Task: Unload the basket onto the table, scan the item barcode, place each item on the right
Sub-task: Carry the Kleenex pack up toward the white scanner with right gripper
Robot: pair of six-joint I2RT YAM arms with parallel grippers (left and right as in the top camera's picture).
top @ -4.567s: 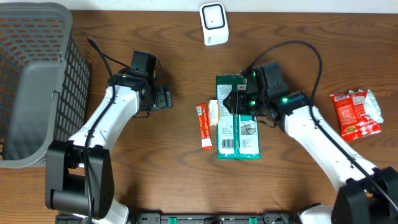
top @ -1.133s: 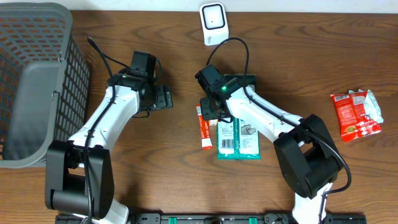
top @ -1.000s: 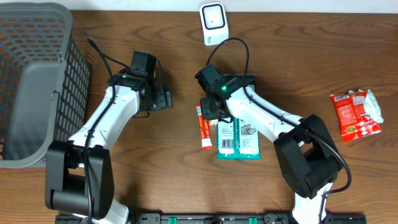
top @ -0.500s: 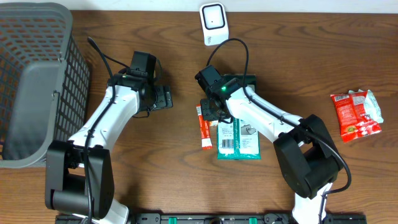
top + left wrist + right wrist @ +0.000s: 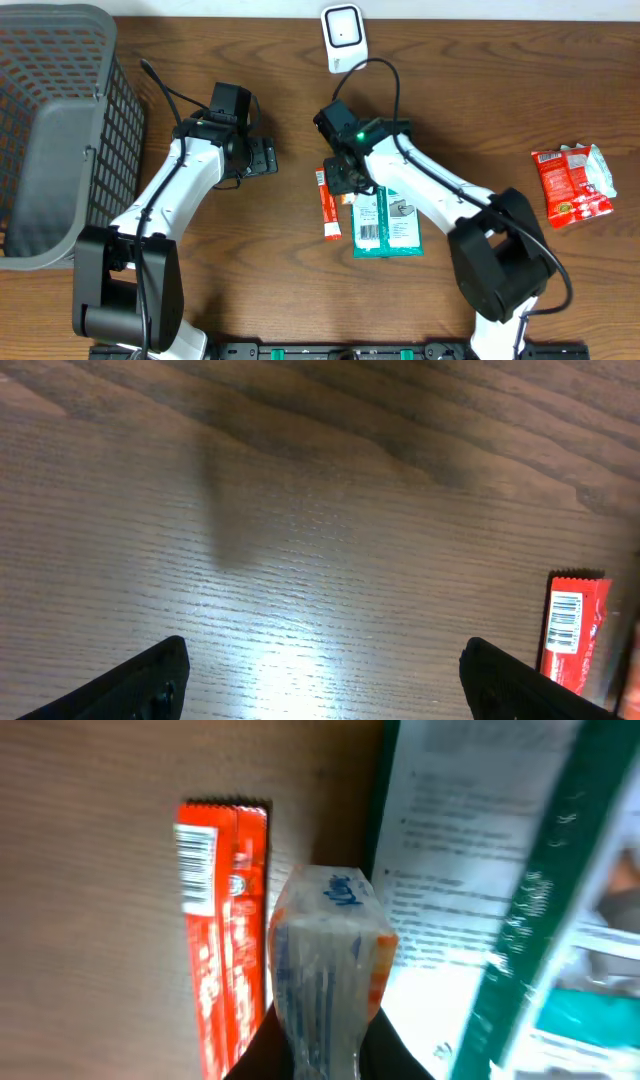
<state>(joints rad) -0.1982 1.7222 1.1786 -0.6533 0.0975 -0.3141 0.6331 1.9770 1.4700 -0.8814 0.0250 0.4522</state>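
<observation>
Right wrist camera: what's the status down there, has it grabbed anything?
Right gripper shut on small clear-wrapped packet. Left gripper open, over the table. Red stick and green pouch lie beside the packet; scanner not yet reached.

Clear-wrap pkt [image 5: 325,950] sits mid-frame: blue script near its 12 o'clock end, orange tint along its 3 o'clock edge, pale contents inside. Its lower end runs down btwn the two dark fingers [image 5: 390,1065] of the right gripper [image 5: 318,1055] at 6 o'clock, pinched from both sides. At the pkt's 9 o'clock a red stick pkt [image 5: 222,920] lies lengthwise on the wood table [image 5: 90,900], w/ a white barcode [image 5: 196,855] at its 12 o'clock end. The two pkts overlap in view; can't tell if they touch. From 12 to 4 o'clock lies a green & white pack [image 5: 470,870] w/ small printed text and a green band running diagonally. It's partly blurred, text unreadable.
</observation>
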